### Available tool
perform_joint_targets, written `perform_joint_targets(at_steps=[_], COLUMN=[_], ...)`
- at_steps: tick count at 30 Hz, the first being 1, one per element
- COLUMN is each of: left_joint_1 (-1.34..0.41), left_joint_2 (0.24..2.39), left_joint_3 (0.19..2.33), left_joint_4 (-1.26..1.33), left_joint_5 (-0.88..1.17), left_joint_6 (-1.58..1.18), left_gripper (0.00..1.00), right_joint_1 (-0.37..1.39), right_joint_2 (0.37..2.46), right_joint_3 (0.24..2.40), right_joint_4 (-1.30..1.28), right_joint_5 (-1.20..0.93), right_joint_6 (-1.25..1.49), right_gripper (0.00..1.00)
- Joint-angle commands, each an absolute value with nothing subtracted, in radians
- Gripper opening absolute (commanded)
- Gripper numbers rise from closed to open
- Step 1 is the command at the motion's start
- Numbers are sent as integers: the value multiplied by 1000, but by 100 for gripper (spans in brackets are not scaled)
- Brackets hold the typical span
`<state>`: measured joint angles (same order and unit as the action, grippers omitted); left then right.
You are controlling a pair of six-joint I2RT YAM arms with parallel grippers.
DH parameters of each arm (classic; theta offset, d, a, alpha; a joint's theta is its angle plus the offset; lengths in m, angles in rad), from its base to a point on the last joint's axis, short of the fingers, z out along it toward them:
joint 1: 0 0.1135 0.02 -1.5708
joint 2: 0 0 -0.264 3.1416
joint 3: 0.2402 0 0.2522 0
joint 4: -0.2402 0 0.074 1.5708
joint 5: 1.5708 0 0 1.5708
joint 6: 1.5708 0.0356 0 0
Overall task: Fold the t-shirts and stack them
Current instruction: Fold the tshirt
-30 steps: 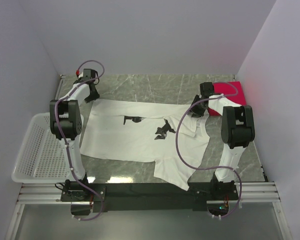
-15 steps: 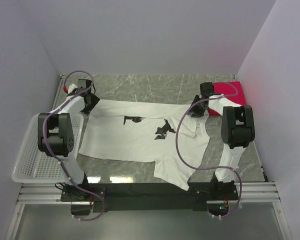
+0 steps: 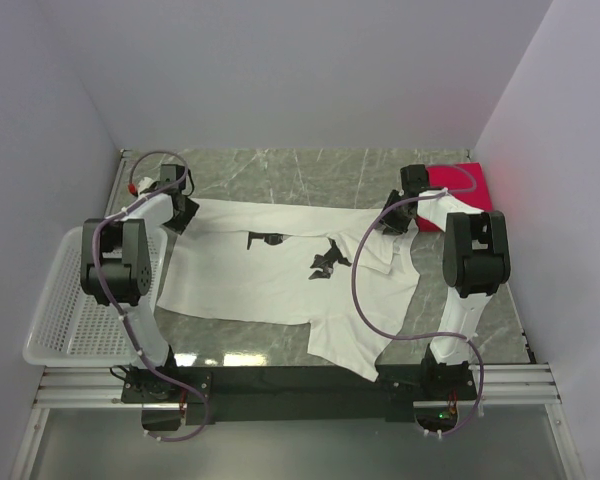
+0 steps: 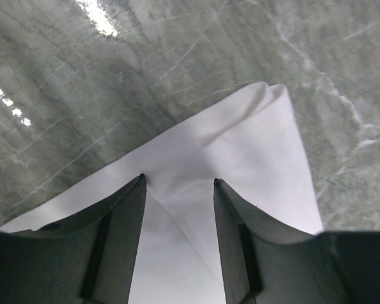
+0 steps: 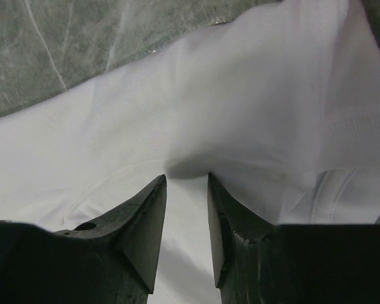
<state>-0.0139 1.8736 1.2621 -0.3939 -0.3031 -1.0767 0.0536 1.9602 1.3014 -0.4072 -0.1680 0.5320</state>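
Since a second ago the left arm's elbow is swinging out over the basket [image 3: 65, 320], and the left gripper [image 4: 177, 180] is coming down at the far left corner of the white shirt [image 3: 280, 280]. Its jaws are standing apart over that corner, gripping nothing. The right gripper [image 5: 187, 177] is staying where it was, at the shirt's far right sleeve, its jaws part open over the cloth and pinching nothing. The white shirt is lying spread, print up, across the middle of the grey marbled table [image 3: 280, 165]. The red shirt [image 3: 460, 185] is sitting folded in the far right corner. Plain pale walls [image 3: 300, 70] are closing the table in.
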Motion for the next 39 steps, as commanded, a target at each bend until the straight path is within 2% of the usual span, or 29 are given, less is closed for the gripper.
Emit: perform_joint_targets(at_steps=[1,7,13,16,23,28,39], left_joint_1=[-15,-14,-14,-15,-20,-35,-153], left_joint_2=[1884,1876,1894,1902,1911,1898,1962], left_joint_3=[1256,1233,1233,1244,1262,1308,1561], left_joint_4=[-396,-368,-344,-338,-321,-357,-474], left_joint_5=[-334,-344,-334,-339,-345,-379,-554], left_joint_6=[-1100,-1078,-1054,-1034,-979,-937,-742], left_gripper=[52,55,46,39,13,1,1], right_joint_1=[48,48,46,48,48,48,46], right_joint_2=[1933,1934,1934,1934,1930,1924,1914], right_joint_3=[1295,1292,1290,1290,1275,1273,1266], right_joint_4=[-410,-407,-405,-406,-397,-399,-402], right_joint_5=[-164,-167,-170,-169,-170,-166,-160], right_joint_6=[520,522,525,523,526,523,518], right_gripper=[40,40,40,40,40,40,40])
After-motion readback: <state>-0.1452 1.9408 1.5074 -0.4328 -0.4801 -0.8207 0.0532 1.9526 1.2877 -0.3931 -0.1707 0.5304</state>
